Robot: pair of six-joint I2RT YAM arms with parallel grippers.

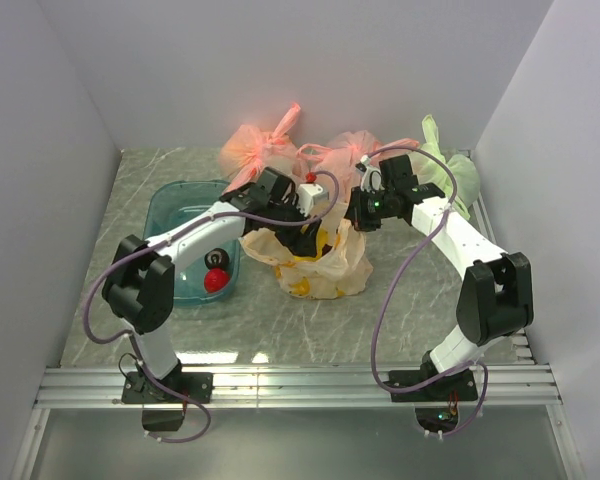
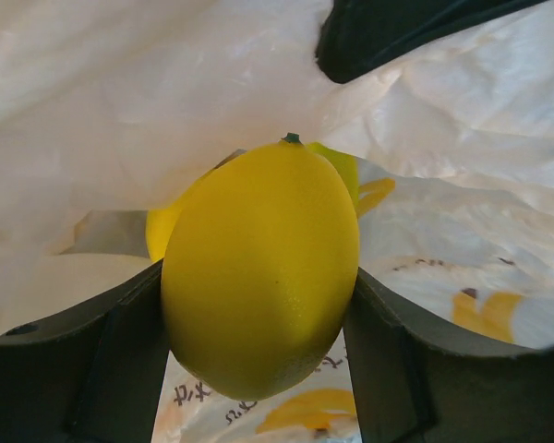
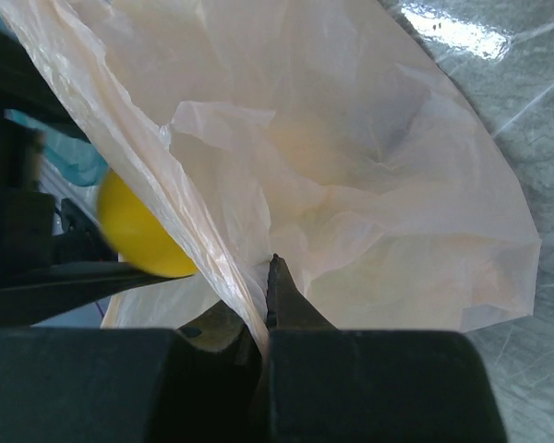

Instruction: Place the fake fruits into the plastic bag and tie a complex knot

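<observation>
My left gripper (image 2: 258,378) holds the smooth yellow toy lemon (image 2: 258,268) between its two black fingers, down inside the thin peach plastic bag with banana prints (image 3: 379,166). My right gripper (image 3: 263,309) is pinched shut on the bag's edge and lifts it. I think I should go low, open softly, and pull the edge up so the bag's mouth stays wide. A red ball fruit (image 1: 216,281) sits in the blue plastic tub (image 1: 170,200).

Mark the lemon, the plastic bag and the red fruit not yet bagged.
lemon (image 2: 258,268), left wrist view, middle of its yellow skin.
plastic bag (image 3: 388,175), right wrist view, its translucent side wall.
red fruit (image 1: 215,281), top external view, its upper surface.
</observation>
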